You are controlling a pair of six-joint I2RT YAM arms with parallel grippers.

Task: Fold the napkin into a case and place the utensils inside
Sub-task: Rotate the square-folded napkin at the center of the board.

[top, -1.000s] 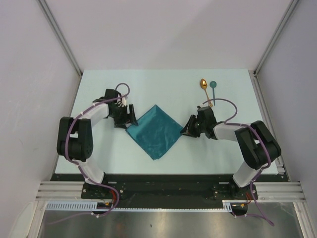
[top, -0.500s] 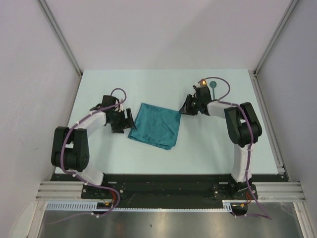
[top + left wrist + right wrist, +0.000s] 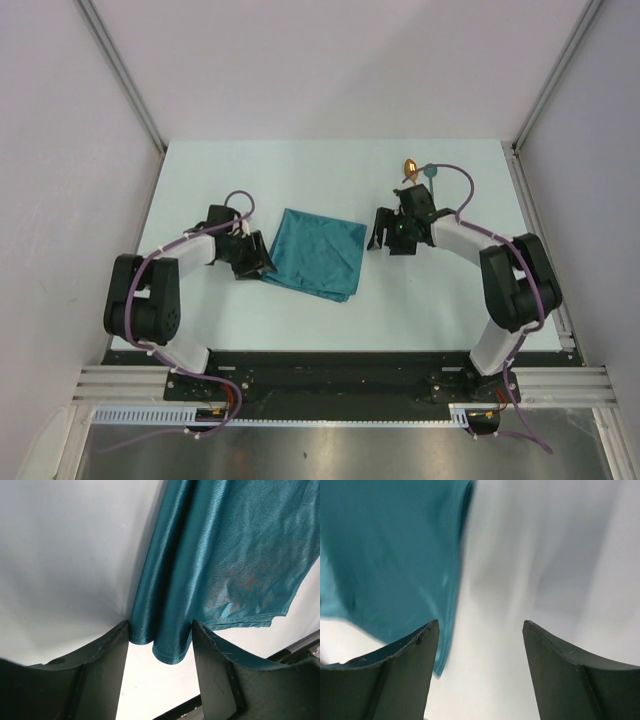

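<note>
**Inspector:** What has changed in the last second?

**Examiner:** The napkin [image 3: 315, 252] lay as a diamond with 1 gripper at each side corner. It is now a slanted rectangle, roughly that same size, so it looks turned, not halved. The right gripper [image 3: 480, 627] has let go: its jaws stand spread with only bare table [image 3: 520, 555] between them, and the cloth's edge lies just outside its left jaw.

**Inspector:** And the left?

**Examiner:** The left gripper [image 3: 159, 630] has come onto the near-left corner. Its jaws are spread and straddle the folded edge, with cloth between them but not visibly pinched.

**Inspector:** What does that mean for the task?

**Examiner:** In my judgement it is early. The cloth is too broad for a case, so more folding is due, probably from the left corner. Both spoons are untouched, well beyond the right jaws.

**Inspector:** Anything you could not verify?

**Examiner:** 3 points. Only the bowls and upper handles of the gold spoon [image 3: 408, 166] and the teal spoon [image 3: 430, 171] show — the right arm covers the lower handles. The right wrist view is blurred. How many layers the cloth has cannot be told.
</note>
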